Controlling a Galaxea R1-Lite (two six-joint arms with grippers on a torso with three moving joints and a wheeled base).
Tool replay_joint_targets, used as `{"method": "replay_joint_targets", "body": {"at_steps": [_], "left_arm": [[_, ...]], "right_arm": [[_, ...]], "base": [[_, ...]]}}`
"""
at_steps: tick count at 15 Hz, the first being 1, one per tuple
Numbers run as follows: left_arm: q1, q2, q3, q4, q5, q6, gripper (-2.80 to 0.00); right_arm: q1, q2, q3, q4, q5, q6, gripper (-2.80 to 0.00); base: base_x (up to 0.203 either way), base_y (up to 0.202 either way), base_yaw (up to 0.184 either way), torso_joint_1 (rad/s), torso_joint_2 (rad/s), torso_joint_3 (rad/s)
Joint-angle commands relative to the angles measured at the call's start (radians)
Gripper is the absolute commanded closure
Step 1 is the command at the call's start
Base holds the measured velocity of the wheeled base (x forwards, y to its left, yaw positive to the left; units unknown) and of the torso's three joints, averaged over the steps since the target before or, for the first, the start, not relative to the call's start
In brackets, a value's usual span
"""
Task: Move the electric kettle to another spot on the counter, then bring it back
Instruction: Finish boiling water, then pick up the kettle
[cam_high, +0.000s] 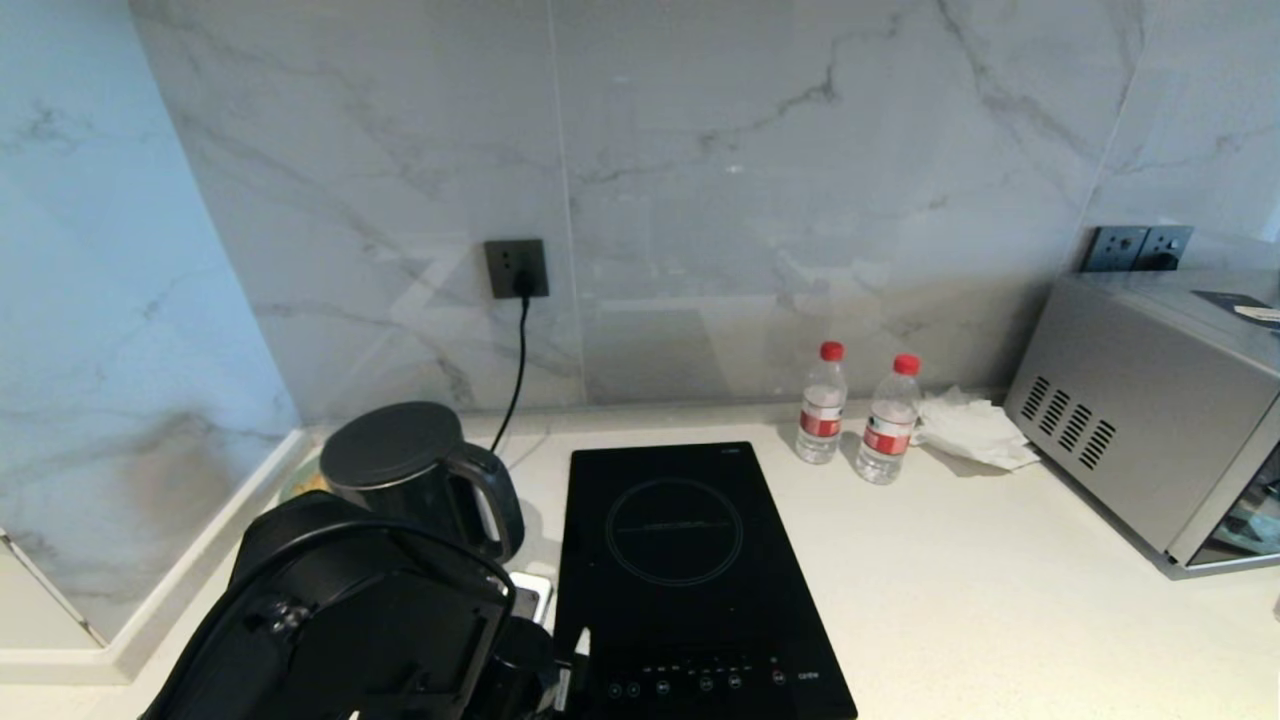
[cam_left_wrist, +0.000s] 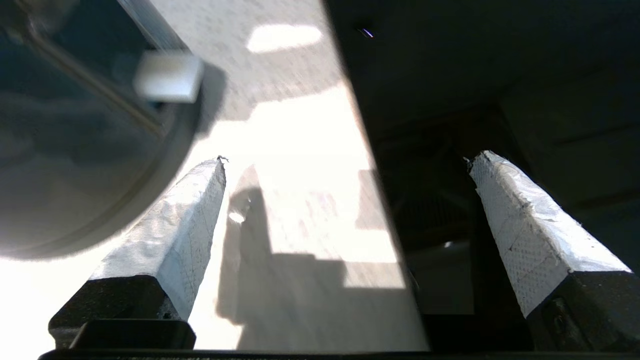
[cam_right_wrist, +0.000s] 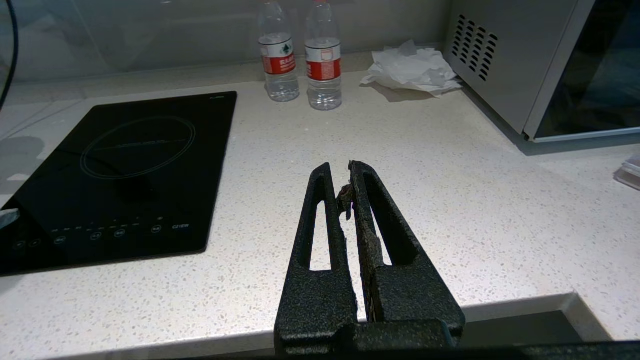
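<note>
The electric kettle (cam_high: 415, 475) stands upright at the rear left corner of the counter (cam_high: 960, 590), close to the side-wall upstand and just left of the induction hob (cam_high: 690, 570). Its long axis is vertical, with the flat round lid on top. The loop handle (cam_high: 492, 505) points toward the hob and slightly toward the front edge. A black power cord (cam_high: 517, 360) runs from the wall socket (cam_high: 516, 268) down to the counter behind the kettle.

Open room: the strip between kettle and hob is narrow. The widest free surface lies right of the hob, extending to the front edge. Two water bottles (cam_high: 852, 418) and a crumpled tissue (cam_high: 972, 430) occupy the rear edge right of the hob; a microwave oven (cam_high: 1150, 415) closes off the right end.

The left gripper (cam_left_wrist: 345, 165) is at the front left of the counter, in front of the kettle. In the head view the arm housing covers the kettle's lower body. In the left wrist view the jaws are spread wide and hold nothing: one taped finger (cam_left_wrist: 185, 220) lies beside the kettle's rounded dark wall (cam_left_wrist: 75, 150), the other over the dark hob surface, with bare counter between them.

The right gripper (cam_right_wrist: 345, 175) sits parked at the front edge, right of the hob, jaws pressed together and empty.
</note>
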Motion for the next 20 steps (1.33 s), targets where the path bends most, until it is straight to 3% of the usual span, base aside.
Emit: {"method": "replay_joint_targets", "body": {"at_steps": [1, 4, 7, 11, 20], "left_arm": [[-0.043, -0.003, 0.021, 0.006, 0.02, 0.0, -2.8], [-0.075, -0.055, 0.048, 0.006, 0.036, -0.003, -2.8], [-0.099, -0.133, 0.126, 0.006, 0.036, -0.055, -2.8], [-0.095, -0.255, 0.183, 0.006, 0.036, -0.069, -2.8], [0.01, -0.405, 0.183, 0.006, 0.024, -0.072, -2.8]], "right_arm": [[0.0, 0.0, 0.0, 0.0, 0.0, 0.0, 0.0], [0.0, 0.0, 0.0, 0.0, 0.0, 0.0, 0.0], [0.0, 0.0, 0.0, 0.0, 0.0, 0.0, 0.0], [0.0, 0.0, 0.0, 0.0, 0.001, 0.0, 0.0], [0.0, 0.0, 0.0, 0.0, 0.0, 0.0, 0.0]], "base": [[0.0, 0.0, 0.0, 0.0, 0.0, 0.0], [0.0, 0.0, 0.0, 0.0, 0.0, 0.0], [0.0, 0.0, 0.0, 0.0, 0.0, 0.0], [0.0, 0.0, 0.0, 0.0, 0.0, 0.0], [0.0, 0.0, 0.0, 0.0, 0.0, 0.0]]}}
